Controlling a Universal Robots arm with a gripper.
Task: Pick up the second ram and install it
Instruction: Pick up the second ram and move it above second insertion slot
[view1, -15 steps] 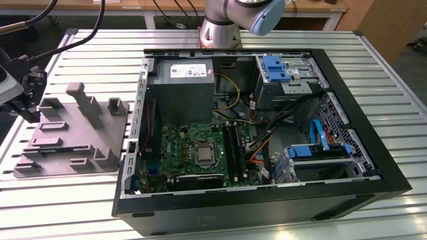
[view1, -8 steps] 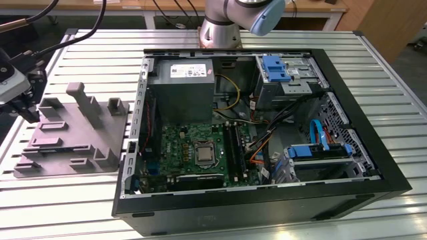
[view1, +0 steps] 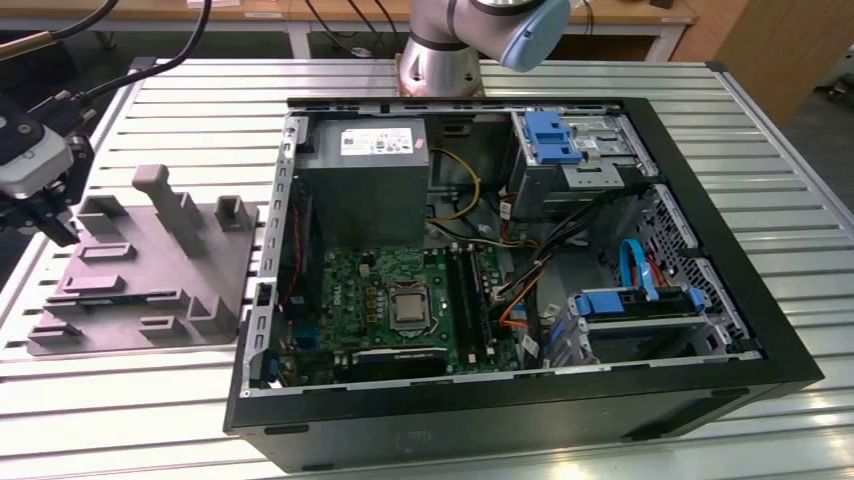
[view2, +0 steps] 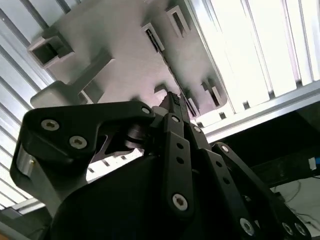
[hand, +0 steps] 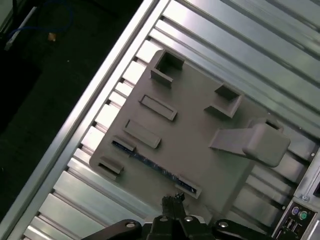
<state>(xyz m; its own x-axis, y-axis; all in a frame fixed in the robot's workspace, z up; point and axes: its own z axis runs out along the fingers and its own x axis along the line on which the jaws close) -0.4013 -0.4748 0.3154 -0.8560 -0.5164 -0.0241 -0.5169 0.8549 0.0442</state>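
Observation:
The second ram (hand: 152, 164), a thin dark blue-green stick, stands on edge in a slot along one side of the grey fixture tray (hand: 195, 135). My gripper (hand: 172, 201) hovers well above that side of the tray, near one end of the stick and apart from it. Its fingers (view2: 174, 106) are pressed together with nothing between them. In the exterior view the gripper (view1: 56, 222) hangs over the tray (view1: 140, 275) at the exterior view's left, well away from the open computer case (view1: 521, 270). The green motherboard (view1: 387, 285) with its long black slot rails (view1: 467, 295) lies inside the case.
Upright blocks (view1: 171, 205) rise from the tray beside the gripper. The case holds a power supply (view1: 360, 175), blue drive brackets (view1: 550, 135) and loose cables (view1: 534, 260). The ribbed metal table (view1: 174, 110) ends close to the tray at the exterior view's left.

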